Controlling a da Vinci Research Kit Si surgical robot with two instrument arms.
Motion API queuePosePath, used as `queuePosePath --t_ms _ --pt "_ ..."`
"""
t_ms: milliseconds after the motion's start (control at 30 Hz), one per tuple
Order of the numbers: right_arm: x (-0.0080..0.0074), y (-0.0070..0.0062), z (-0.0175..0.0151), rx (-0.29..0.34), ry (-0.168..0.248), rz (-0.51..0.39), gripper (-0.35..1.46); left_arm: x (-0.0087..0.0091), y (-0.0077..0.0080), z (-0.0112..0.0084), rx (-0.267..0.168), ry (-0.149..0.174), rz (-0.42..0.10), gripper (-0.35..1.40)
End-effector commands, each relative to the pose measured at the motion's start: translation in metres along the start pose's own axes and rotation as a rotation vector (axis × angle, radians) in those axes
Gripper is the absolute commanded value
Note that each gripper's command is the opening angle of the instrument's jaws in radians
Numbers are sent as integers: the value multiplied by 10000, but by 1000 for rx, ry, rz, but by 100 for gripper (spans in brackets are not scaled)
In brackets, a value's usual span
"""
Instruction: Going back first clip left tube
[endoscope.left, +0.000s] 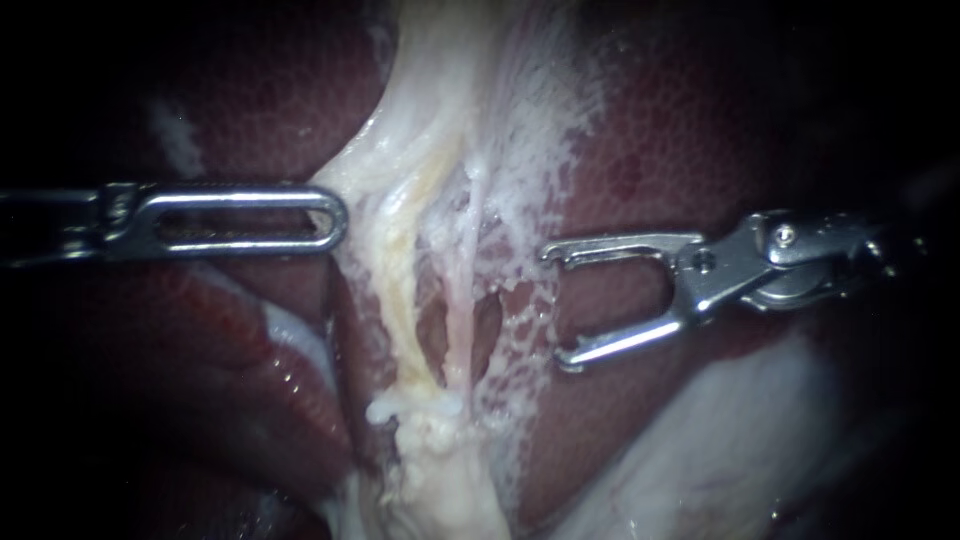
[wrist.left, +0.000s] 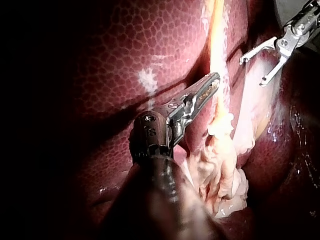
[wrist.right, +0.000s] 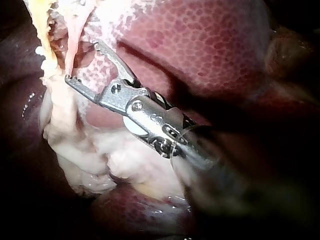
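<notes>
The left instrument's claw (endoscope.left: 337, 218) (wrist.left: 215, 78) is clenched, its two slotted halves lying flat together. Its tip touches the edge of the white tissue (endoscope.left: 375, 190), which rises to a peak right there. Whether a fold of that tissue is nipped in the tip, I cannot tell. In the left wrist view the same tip lies just beside an orange-tinted strand, on the side away from the other instrument.

The right instrument's claw (endoscope.left: 560, 305) (wrist.left: 252, 72) (wrist.right: 81, 61) is released, spread wide with nothing between its halves. It hangs over the lacy white film on the liver (endoscope.left: 650, 150) (wrist.left: 150, 50) (wrist.right: 200, 40), near the tubes but apart from them. In the right wrist view its lower tip lies close against the pale tissue, and I cannot tell whether they touch.

Between the two claws the stretched tissue carries two strands running up and down. The left tube (endoscope.left: 400, 300) is the yellowish, thicker one, nearer the left instrument's tip. The right tube (endoscope.left: 458, 300) is thin and pale pink, nearer the open claw. Dark gaps show between and beside them. Lower down both run into a knobbly white lump (endoscope.left: 425, 415). Dark red liver lies on either side, and a smooth pale mass (endoscope.left: 740, 430) sits under the right instrument.
</notes>
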Motion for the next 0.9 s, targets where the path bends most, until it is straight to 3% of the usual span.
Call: queuePosePath --t_ms 33,167,533,900 --pt "0 0 -3 -2 0 -4 60 0 0 0 0 0 0 -35" --pt "0 -3 -11 -26 -4 -7 60 0 0 0 0 0 0 -35" --pt "1 -23 -31 -11 -3 -22 60 1 0 -2 1 1 0 -35" --pt "14 -25 -32 -13 11 -33 60 3 3 -1 1 1 1 -35"
